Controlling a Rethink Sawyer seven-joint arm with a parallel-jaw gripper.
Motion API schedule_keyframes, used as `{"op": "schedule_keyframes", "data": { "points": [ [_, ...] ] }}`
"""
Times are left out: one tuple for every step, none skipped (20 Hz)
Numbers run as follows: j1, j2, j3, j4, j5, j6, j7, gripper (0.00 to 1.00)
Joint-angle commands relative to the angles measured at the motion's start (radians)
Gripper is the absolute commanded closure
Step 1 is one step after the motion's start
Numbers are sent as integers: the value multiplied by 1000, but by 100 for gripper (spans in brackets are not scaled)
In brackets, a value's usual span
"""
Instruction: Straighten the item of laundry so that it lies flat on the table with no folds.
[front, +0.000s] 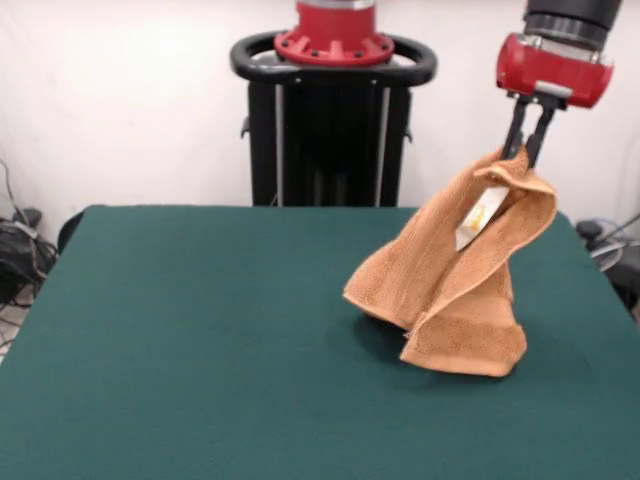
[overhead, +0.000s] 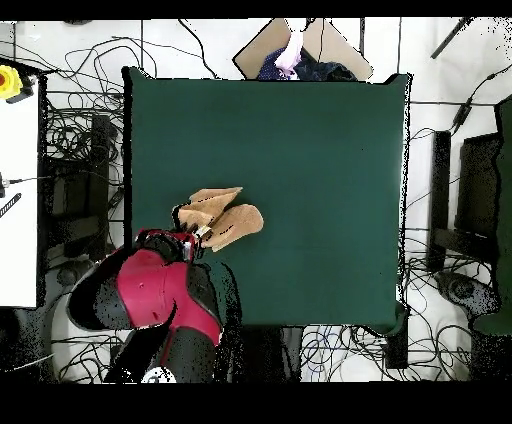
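The orange-tan towel (front: 450, 280) hangs folded from my gripper (front: 524, 150), which is shut on its top edge at the right side of the green table (front: 200, 340). The towel's lower part rests crumpled on the table, and its white tag (front: 480, 216) shows near the top. In the overhead view the towel (overhead: 222, 216) lies near the table's (overhead: 300, 150) lower left, with my gripper (overhead: 190, 243) and red arm beside it.
The robot's black pedestal (front: 330, 130) stands behind the table's far edge. Cables lie on the floor around the table (overhead: 70, 150). A cardboard box with cloth in it shows at the table's top edge in the overhead view.
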Motion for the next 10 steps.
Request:
{"op": "schedule_keyframes", "data": {
  "points": [
    [-144, -70, 165, 91, 116, 203, 66, 100],
    [-144, -66, 164, 93, 114, 198, 70, 100],
    [-144, -63, 163, 95, 112, 193, 74, 100],
    [-148, -59, 170, 105, 115, 176, 82, 100],
    [-148, -56, 173, 116, 114, 156, 92, 100],
    [-153, -58, 181, 133, 119, 138, 102, 100],
    [-161, -63, 192, 155, 124, 118, 105, 100],
    [-167, -70, 201, 180, 129, 99, 109, 100],
    [-175, -81, 213, 208, 135, 80, 112, 100],
    [-182, -92, 225, 236, 140, 61, 114, 100]
  ]
}}
